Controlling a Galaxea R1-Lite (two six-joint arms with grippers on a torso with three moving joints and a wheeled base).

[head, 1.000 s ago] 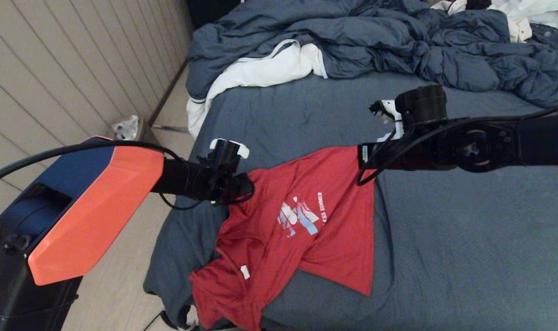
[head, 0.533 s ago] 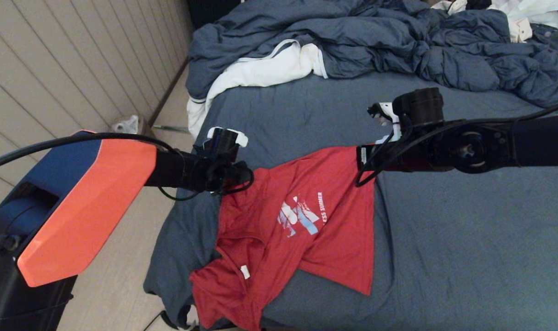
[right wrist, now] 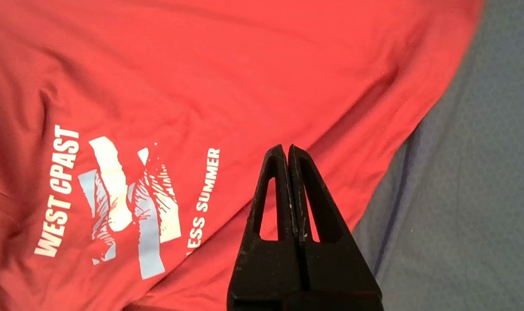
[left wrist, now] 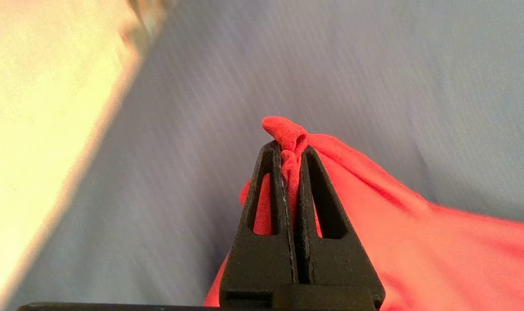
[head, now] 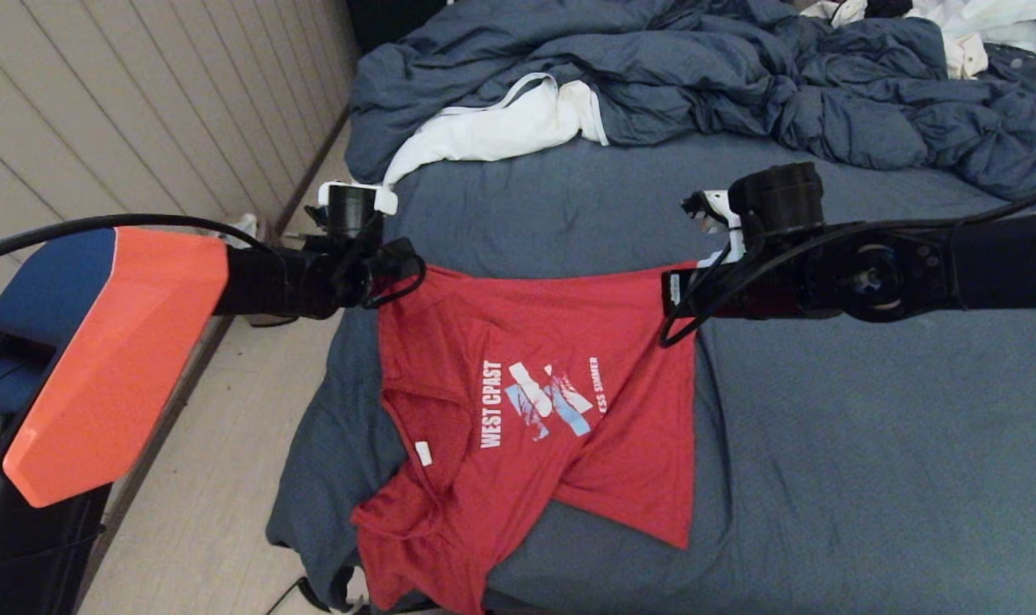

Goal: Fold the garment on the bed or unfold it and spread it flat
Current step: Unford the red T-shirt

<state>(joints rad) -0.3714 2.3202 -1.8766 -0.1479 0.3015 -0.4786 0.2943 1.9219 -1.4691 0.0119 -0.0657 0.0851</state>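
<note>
Left end effector, clamping a sleeve corner, is stretching the red T-shirt (head: pixel 526 393), with right end effector shut and empty above it; lowering flat probably follows.

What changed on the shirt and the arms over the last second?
The left gripper, shut on a corner of the red T-shirt, swung out toward the bed's left edge and farther up the bed, stretching the top hem straight and uncovering the "WEST COAST" print. The right gripper stayed put, fingers shut, above the shirt's other top corner. Duvet and white cloth unchanged.
</note>
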